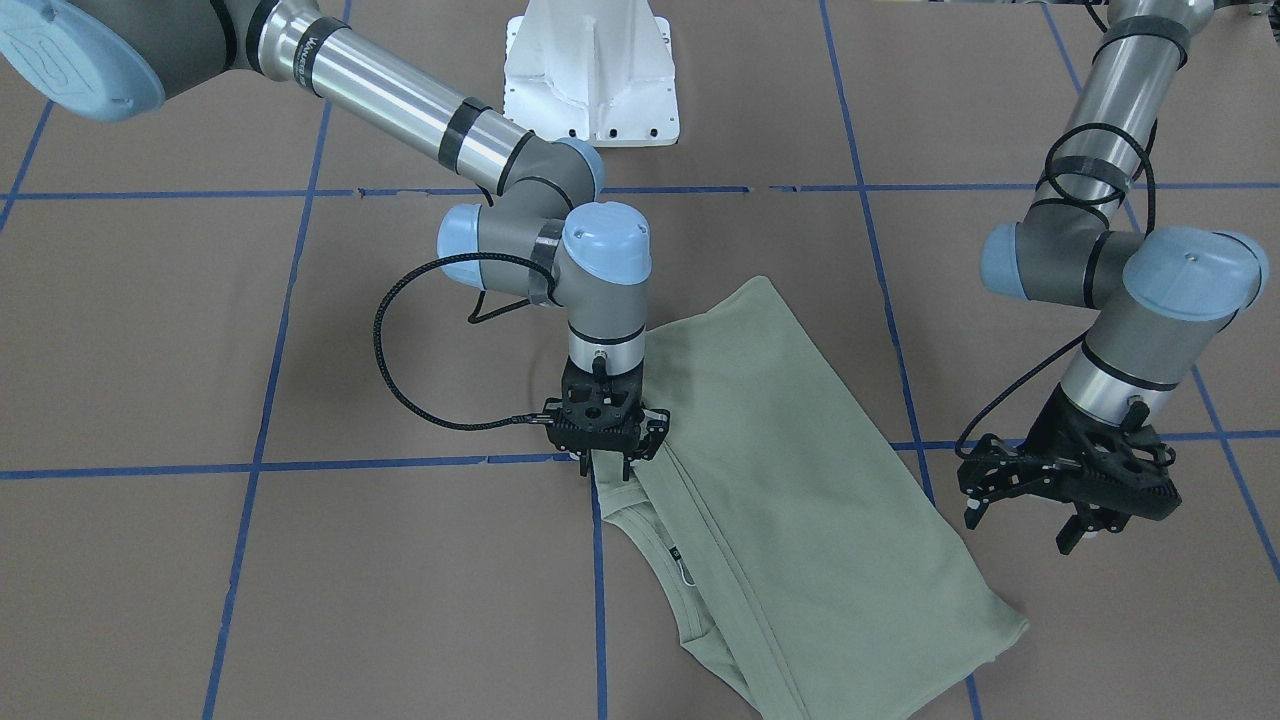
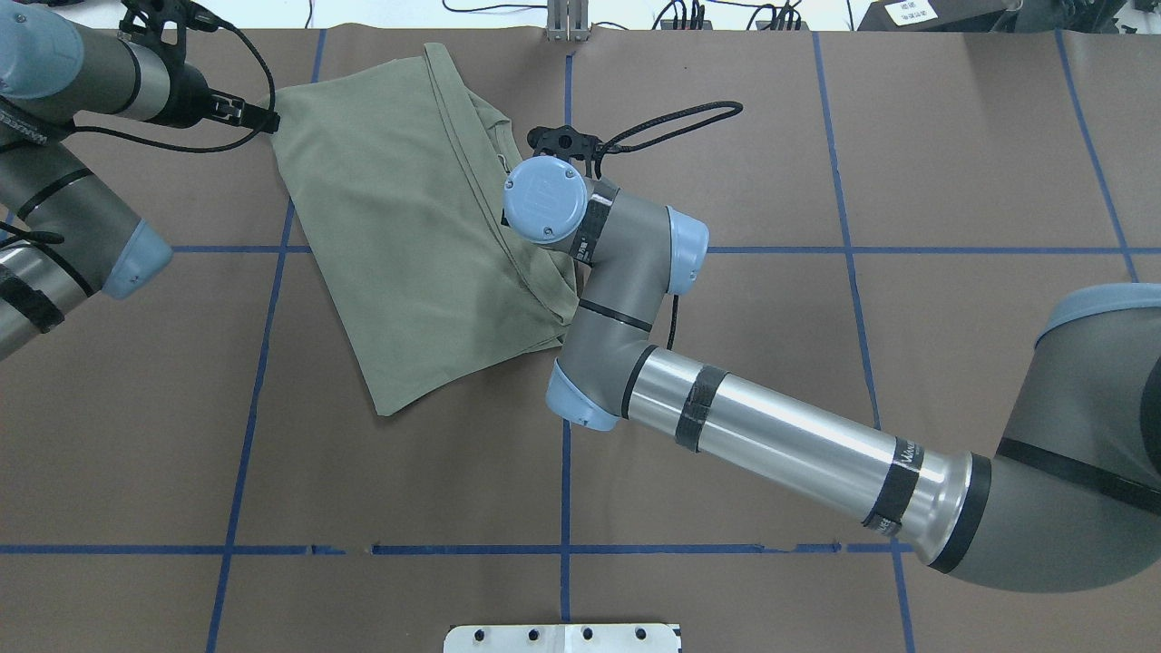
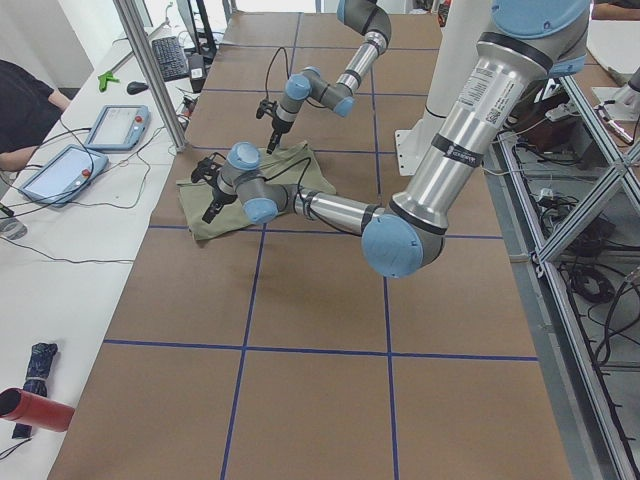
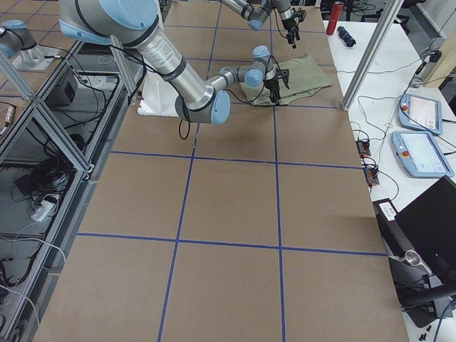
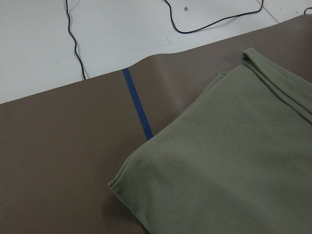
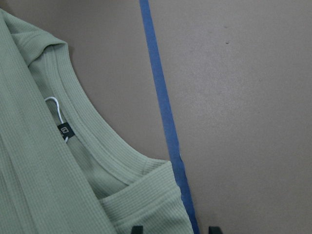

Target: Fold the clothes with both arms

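Pale sage-green knit shirt (image 1: 800,480) lay folded on brown table (image 1: 300,600), right black two-finger gripper (image 1: 606,464) narrowly parted astride shirt's neck edge, left gripper (image 1: 1020,530) hung spread wide beside shirt.

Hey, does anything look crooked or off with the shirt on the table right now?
The shirt lies skewed, diagonal to the blue tape lines, and its folded-over layer cuts slantwise across the collar. No damage shows. The right gripper is at its shoulder edge; the left gripper hangs beside it.
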{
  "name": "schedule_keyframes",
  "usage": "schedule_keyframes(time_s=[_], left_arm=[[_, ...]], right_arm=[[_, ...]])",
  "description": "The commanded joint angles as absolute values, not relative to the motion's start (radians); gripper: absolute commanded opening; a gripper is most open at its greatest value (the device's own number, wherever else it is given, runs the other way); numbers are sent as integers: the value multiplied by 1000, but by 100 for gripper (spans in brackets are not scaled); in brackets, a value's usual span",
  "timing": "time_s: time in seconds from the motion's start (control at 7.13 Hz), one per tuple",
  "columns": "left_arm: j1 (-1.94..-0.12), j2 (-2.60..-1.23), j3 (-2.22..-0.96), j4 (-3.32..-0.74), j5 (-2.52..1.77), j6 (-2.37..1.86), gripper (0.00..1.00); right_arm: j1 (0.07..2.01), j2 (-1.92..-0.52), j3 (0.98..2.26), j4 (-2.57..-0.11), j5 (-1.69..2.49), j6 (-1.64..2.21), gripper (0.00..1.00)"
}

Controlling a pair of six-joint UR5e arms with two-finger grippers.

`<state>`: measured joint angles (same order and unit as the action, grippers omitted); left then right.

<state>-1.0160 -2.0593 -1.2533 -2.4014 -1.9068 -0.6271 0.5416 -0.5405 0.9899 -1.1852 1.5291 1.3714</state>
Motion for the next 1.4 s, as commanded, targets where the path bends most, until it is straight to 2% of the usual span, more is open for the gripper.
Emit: schedule_keyframes(time_s=[0.0,0.28,0.42,0.56,0.84,0.98,1.12,1.26], left_arm=[[-1015,-2056,-1253,-2402,-1907,-627,100],[-1015,-2056,-1253,-2402,-1907,-627,100],[-1015,-2054,-1253,-2402,-1907,-626,100],[-1015,-2054,-1253,-2402,-1905,-627,100],[-1015,-2048,-1256,-2402,-1907,-627,100],[-1015,-2048,-1256,-2402,-1907,-627,100],[-1015,-2048,-1258,-2402,-1907,-627,100],[-1014,-2048,-1256,-2402,-1907,-627,100]], right_arm=[[538,-543,989,-1187,1525,1371,38],[537,-543,983,-1187,1522,1371,33],[537,-543,983,-1189,1522,1371,20],[537,-540,983,-1189,1522,1370,0],[538,-537,999,-1207,1523,1374,0],[540,-543,1065,-1301,1528,1374,0],[538,-608,1198,-1377,1529,1382,0],[520,-734,1350,-1387,1522,1390,0]])
